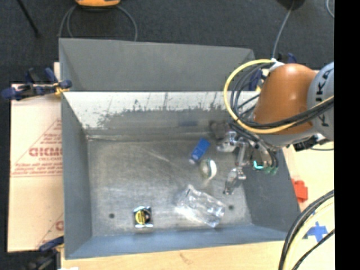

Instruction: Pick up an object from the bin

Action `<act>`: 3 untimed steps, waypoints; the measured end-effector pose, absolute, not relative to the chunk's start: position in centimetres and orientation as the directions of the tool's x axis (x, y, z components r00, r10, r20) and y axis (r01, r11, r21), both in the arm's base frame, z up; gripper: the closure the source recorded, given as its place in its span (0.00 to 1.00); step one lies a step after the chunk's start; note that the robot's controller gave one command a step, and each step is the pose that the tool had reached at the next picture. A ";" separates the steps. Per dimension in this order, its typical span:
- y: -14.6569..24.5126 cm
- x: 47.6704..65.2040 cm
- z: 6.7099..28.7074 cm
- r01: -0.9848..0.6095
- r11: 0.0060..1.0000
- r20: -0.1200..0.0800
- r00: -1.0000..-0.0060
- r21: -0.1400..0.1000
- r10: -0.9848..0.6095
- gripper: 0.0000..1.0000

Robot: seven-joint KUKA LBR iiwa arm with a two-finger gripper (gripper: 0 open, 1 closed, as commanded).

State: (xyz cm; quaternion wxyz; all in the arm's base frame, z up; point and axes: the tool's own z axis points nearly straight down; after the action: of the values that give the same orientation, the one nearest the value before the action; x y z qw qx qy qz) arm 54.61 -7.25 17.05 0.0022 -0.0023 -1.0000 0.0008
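My gripper [232, 183] hangs over the right part of the bin floor, its thin metal fingers pointing down. Nothing shows between them. Just left of the fingers lies a small white rounded thing [209, 169]. A blue block [199, 149] sits tilted a little further up and left. Below and left of the fingertips rests a crumpled clear plastic bag [199, 207].
A small yellow and black tape measure [142, 216] lies near the bin's front left. The arm, with its orange cover and looped cables, comes in over the bin's right wall. The left half of the floor is bare metal.
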 end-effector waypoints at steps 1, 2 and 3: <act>-4.4 61.4 11.0 0.054 0.999 -0.004 -0.999 0.002 0.054 0.00; -6.8 63.4 7.4 0.179 0.984 -0.009 -0.984 0.004 0.180 0.00; -6.9 63.7 7.8 0.176 0.984 -0.018 -0.984 0.002 0.176 1.00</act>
State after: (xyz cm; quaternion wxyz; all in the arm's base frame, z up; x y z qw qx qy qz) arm 63.66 -6.91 7.79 -0.0093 -0.0883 -0.9961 -0.0003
